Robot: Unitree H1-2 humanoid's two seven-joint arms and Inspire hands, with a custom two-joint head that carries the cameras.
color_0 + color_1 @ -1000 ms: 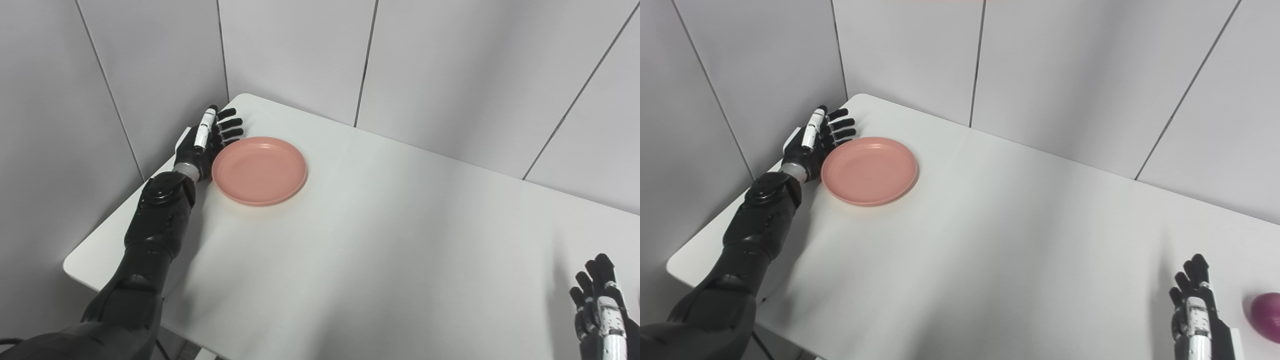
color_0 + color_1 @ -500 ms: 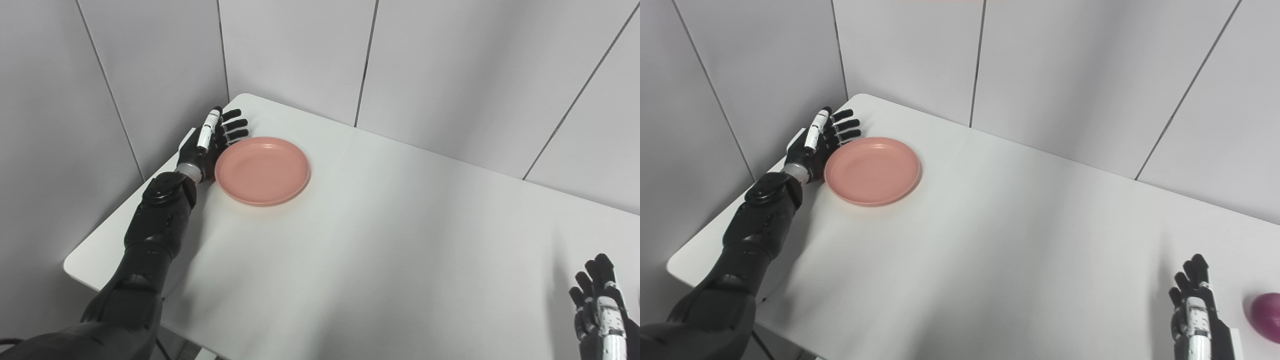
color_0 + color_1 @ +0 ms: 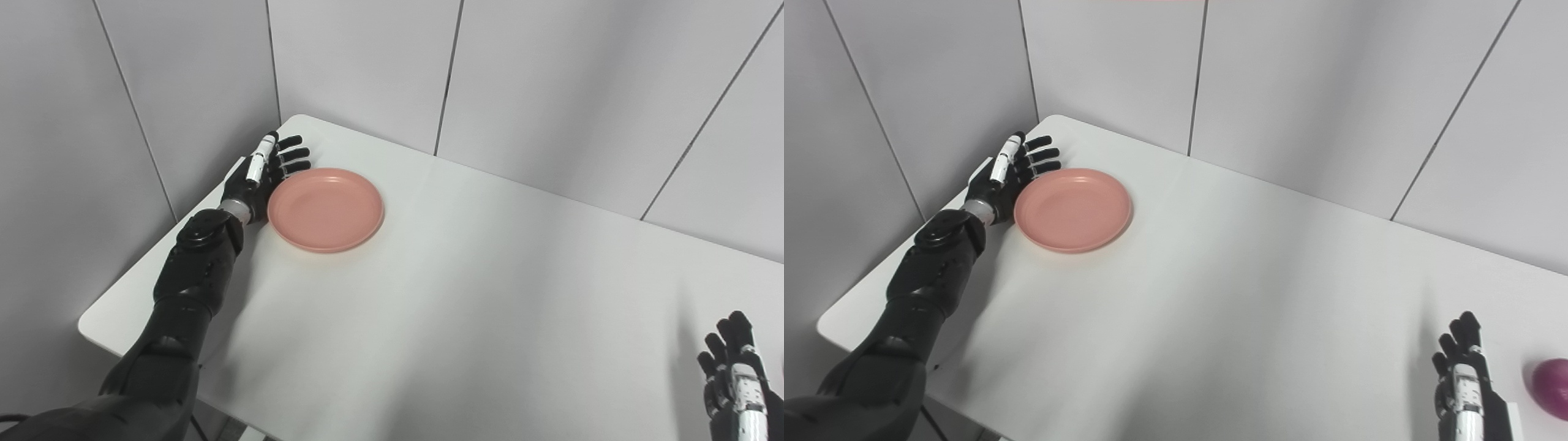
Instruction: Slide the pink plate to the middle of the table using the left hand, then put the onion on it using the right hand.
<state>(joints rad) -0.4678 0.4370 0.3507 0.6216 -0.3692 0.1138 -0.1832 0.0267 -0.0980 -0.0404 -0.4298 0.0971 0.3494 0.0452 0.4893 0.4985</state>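
Step 1 barely begun: left robot hand (image 3: 264, 174), fingers spread, pressed against pink plate (image 3: 325, 209) at upper left of worktop (image 3: 490, 294); right robot hand (image 3: 1464, 383) waited empty, fingers apart, beside onion (image 3: 1551, 378) at lower right.

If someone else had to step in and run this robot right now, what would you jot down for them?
Left robot hand: open, flat against the left rim of the pink plate, pushing it sideways.
Right robot hand: open, holding nothing, waiting near the table's front right.
Pink plate: near the far left corner of the table, a little right of where it sat a second ago, well short of the middle.
Onion: on the table at the far right, just right of the right robot hand, untouched.
Left to do: finish sliding the plate to the middle, then put the onion on it.
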